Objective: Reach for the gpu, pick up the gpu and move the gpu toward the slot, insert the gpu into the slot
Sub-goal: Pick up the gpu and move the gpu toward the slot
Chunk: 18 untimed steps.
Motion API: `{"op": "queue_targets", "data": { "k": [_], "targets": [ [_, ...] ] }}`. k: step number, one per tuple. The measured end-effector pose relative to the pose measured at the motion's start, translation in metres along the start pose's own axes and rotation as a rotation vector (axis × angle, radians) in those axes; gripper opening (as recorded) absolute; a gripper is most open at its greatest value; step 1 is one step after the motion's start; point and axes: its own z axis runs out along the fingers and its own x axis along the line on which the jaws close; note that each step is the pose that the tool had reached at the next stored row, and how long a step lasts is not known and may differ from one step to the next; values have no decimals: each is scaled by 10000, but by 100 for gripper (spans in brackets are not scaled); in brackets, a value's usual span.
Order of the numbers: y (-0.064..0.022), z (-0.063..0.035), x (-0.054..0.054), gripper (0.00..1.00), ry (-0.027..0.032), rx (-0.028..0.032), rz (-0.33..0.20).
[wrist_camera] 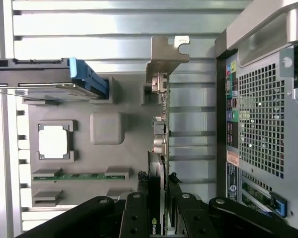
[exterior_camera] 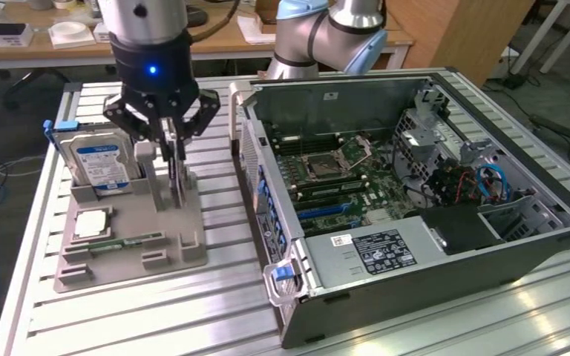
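Exterior view: upper left of frame, black gripper [exterior_camera: 173, 157] pointing down, jaws clenched on thin green-and-dark circuit-board gpu [exterior_camera: 177, 189] held on edge just above grey plastic holder tray [exterior_camera: 181, 256]. Open black computer case [exterior_camera: 522, 245] on right side of frame, apart from tray.

Wrist view: gpu edge-on, squeezed between black fingers [wrist_camera: 138, 213], silvery metal bracket [wrist_camera: 165, 54] at far end. Probably light, stiff, fragile; best pinched on flat board faces, clear of connector edge.

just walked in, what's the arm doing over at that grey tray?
The arm's black end effector is closed on the thin green-and-dark expansion card with a silvery bracket. The card hangs on edge just above the grey plastic fixture tray, beside the blue-labelled hard drive. The open black computer case with its green motherboard sits apart, toward the exterior view's right.
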Motion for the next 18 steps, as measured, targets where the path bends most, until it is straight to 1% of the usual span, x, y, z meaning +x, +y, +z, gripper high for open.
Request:
{"op": "queue_targets", "data": {
  "k": [16, 17, 18],
  "targets": [
    [30, -725, -8, 26, -3, 2, 24],
    [31, -763, -11, 26, -1, 2, 29],
    [32, -773, -25, 26, -3, 0, 33]
  ]
}}
